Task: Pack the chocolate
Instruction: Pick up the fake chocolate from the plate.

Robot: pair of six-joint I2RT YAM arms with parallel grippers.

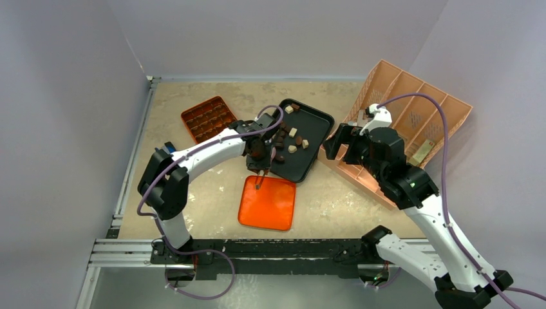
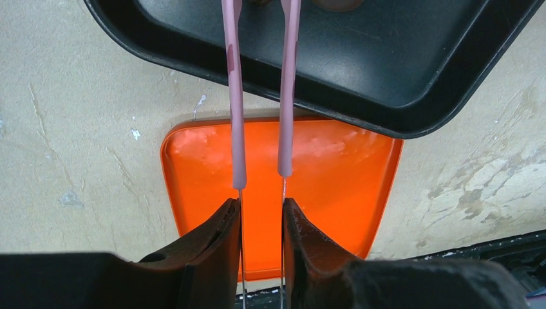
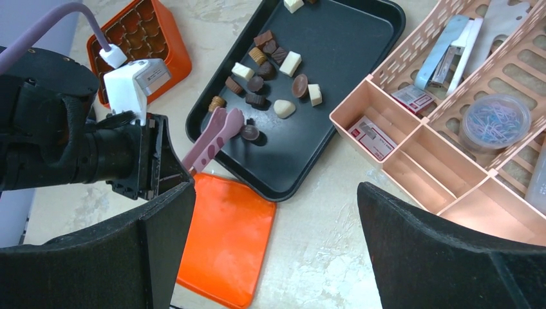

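Beige, mottled tabletop (image 1: 193, 212) carries everything. Only the right wrist view looks into the peach lattice organiser (image 3: 412, 167), where a blue-and-white stapler (image 3: 451, 45) and a clear round tub of paper clips (image 3: 496, 119) lie. From overhead those contents are too small to make out.

At centre is the glossy black tray (image 1: 319, 122) with rounded corners. A flat orange lid (image 1: 267, 203) lies just beside its near corner, and the orange compartmented box (image 1: 207, 118) sits to its left.

The left arm reaches forward with its elbow bent. The left gripper (image 2: 262, 203) hangs over the lid's far edge, clamped on pink tongs (image 2: 235, 96). In its own camera the tongs' two arms run narrow and parallel, their tips cut off at the top. The right wrist view shows the rounded tips close together, just beside a round dark piece; whether they pinch anything I cannot tell.

The right gripper (image 3: 273, 193) hovers between tray and organiser, jaws wide, holding nothing.

The chocolate (image 3: 277, 64), small dark, mid-brown and cream pieces, lies scattered in the tray.
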